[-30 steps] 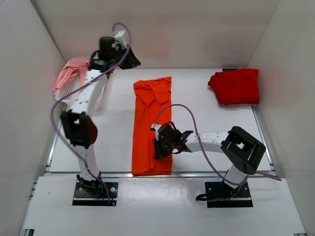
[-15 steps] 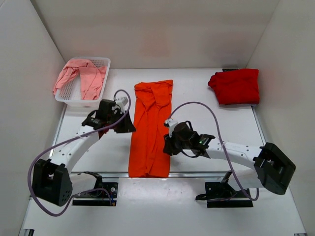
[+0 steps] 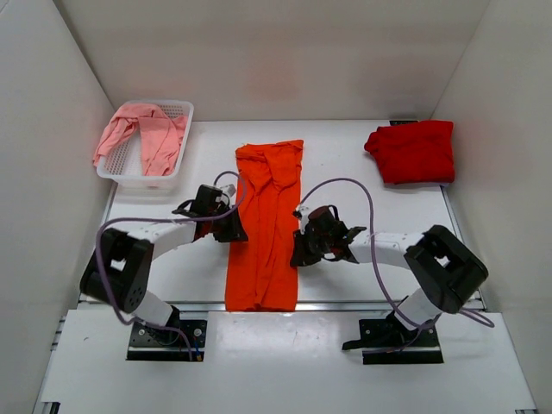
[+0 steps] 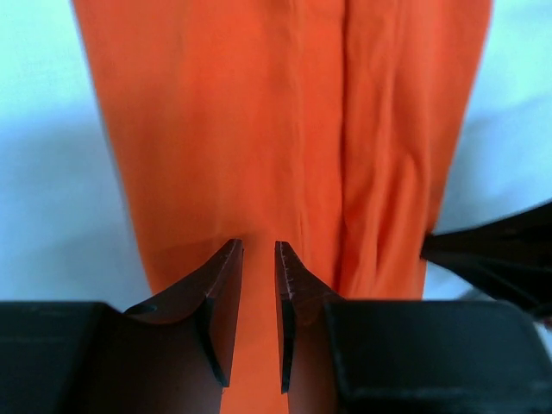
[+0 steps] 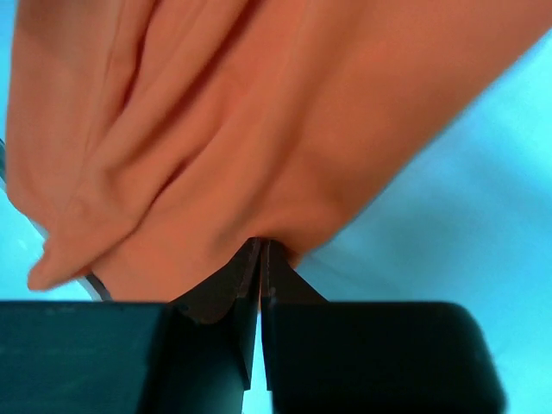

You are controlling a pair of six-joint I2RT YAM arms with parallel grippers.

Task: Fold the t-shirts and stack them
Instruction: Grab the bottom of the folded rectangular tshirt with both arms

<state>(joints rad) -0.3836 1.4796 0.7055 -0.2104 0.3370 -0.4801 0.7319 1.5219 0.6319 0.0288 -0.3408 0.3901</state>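
Observation:
The bright orange t-shirt (image 3: 266, 226) lies as a long strip down the middle of the table. My left gripper (image 3: 233, 231) is low at its left edge. In the left wrist view the jaws (image 4: 256, 246) stand narrowly apart over flat orange cloth (image 4: 259, 129). My right gripper (image 3: 299, 253) is at the shirt's right edge. In the right wrist view it (image 5: 260, 241) is shut on the puckered orange hem (image 5: 216, 155). The darker red t-shirt (image 3: 412, 151) lies folded at the back right. The pale pink t-shirt (image 3: 142, 136) hangs crumpled in the basket.
A white mesh basket (image 3: 179, 112) stands at the back left against the left wall. White walls close in the table on the left, back and right. Purple cables loop over both arms. The table's front edge runs just below the orange shirt's lower end.
My left arm swung down from beside the basket to the orange shirt's left edge. My right gripper moved slightly up along the shirt's right edge, staying at the cloth.

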